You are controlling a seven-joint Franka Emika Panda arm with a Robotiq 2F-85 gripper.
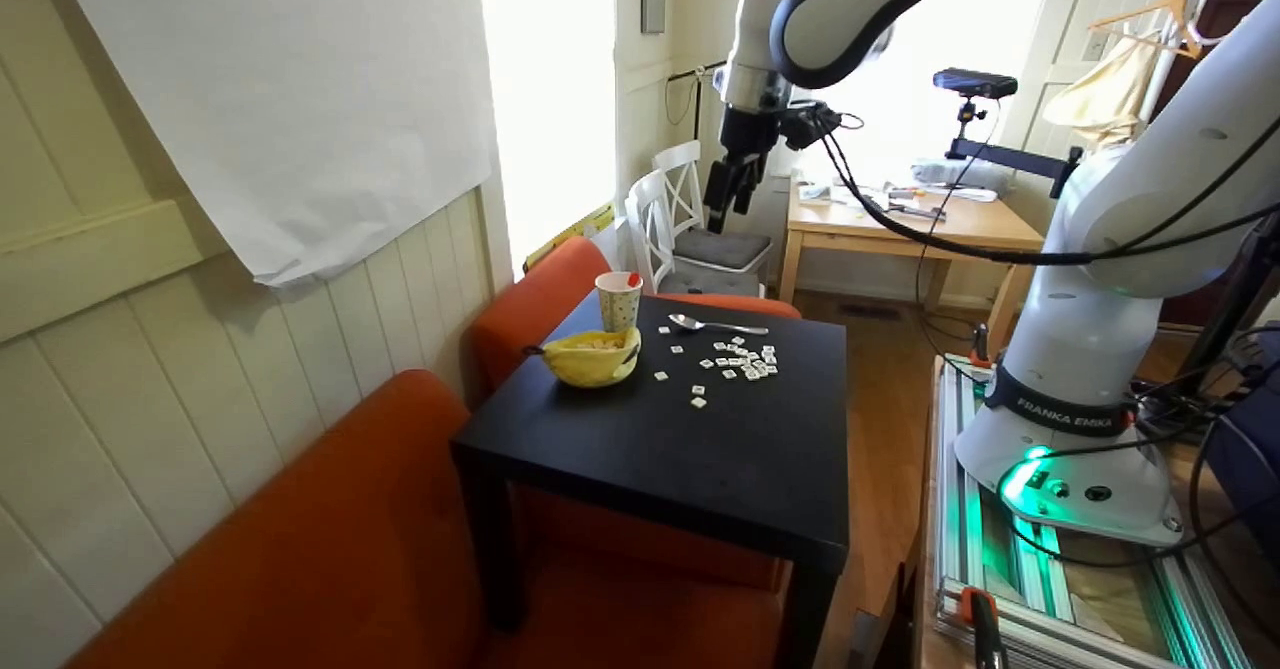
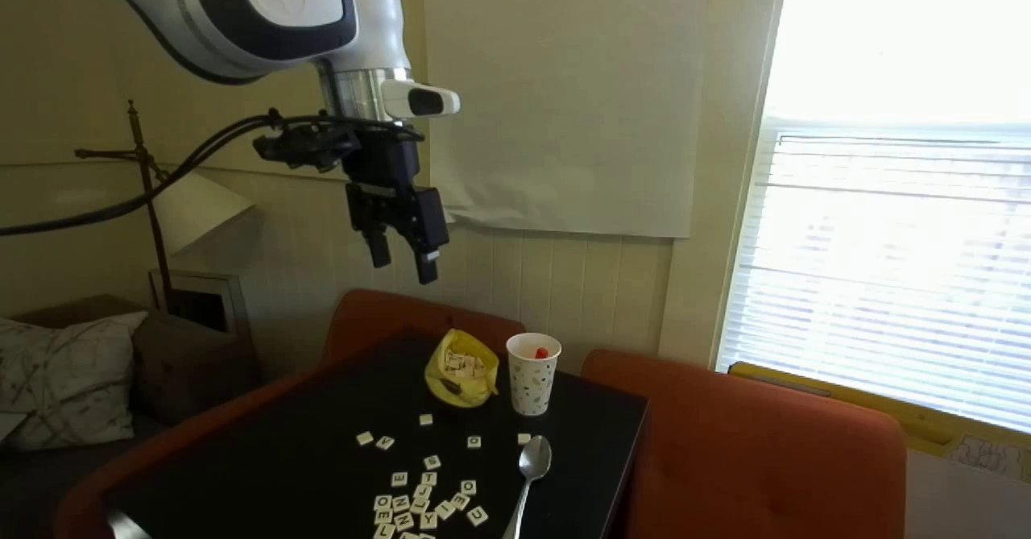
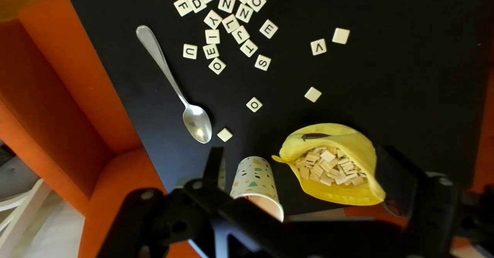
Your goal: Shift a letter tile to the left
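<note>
In an exterior view, the black two-fingered pincer [image 1: 729,215] hangs high, its fingers spread apart. Small square cream letter tiles [image 1: 753,357] lie on the flat black desk [image 1: 640,449], most bunched right of the soft yellow bag [image 1: 590,367]. A long shiny metal spoon [image 1: 718,326] lies on the bunch's far side.

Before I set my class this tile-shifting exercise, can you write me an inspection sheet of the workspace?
Surface: black table, bluish sheen near one edge in the wrist view.
Job's things: loose letter tiles, at least three showing no letter.
Clutter: yellow pouch holding more tiles; spoon; patterned cup with something red inside.
Gripper: open, nothing held, in the air.
Cables: black, looping from the arm.
Surroundings: orange seats, paper sheet on the wall, bright window.
</note>
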